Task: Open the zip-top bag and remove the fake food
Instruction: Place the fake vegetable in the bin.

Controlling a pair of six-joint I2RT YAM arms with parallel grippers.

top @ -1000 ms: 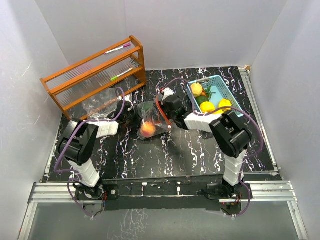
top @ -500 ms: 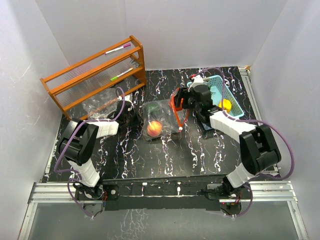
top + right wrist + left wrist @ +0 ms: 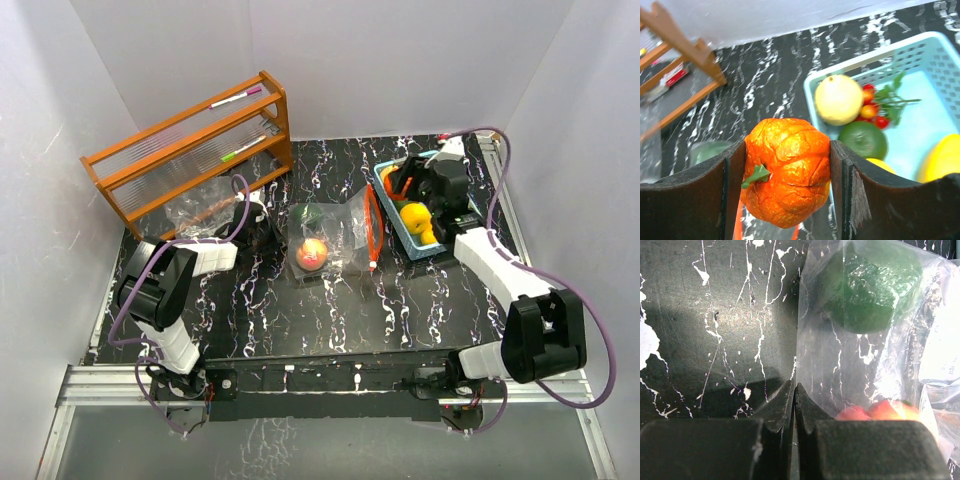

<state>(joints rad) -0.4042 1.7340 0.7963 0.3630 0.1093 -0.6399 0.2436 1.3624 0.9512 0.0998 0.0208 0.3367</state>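
Note:
The clear zip-top bag (image 3: 335, 235) lies flat mid-table with its orange zip edge toward the basket. A peach fruit (image 3: 312, 254) and a green one (image 3: 312, 213) are inside it. My left gripper (image 3: 265, 228) is shut on nothing, just beside the bag's left edge; in the left wrist view the jaws (image 3: 795, 392) are empty beside the green fruit (image 3: 870, 285) and the peach fruit (image 3: 875, 411). My right gripper (image 3: 402, 186) is shut on an orange pumpkin (image 3: 787, 170) and holds it above the left end of the blue basket (image 3: 860, 62).
The basket (image 3: 428, 247) holds a pale yellow fruit (image 3: 839, 99), a lime (image 3: 862, 139), cherry tomatoes (image 3: 875, 107) and yellow fruit (image 3: 415, 215). An orange rack (image 3: 190, 145) with marker pens (image 3: 235, 98) stands at the back left, with another clear bag (image 3: 195, 210) before it.
My right arm has carried the pumpkin from the bag's mouth rightward to above the basket. The bag has settled flat. The left gripper has stayed still and shut.

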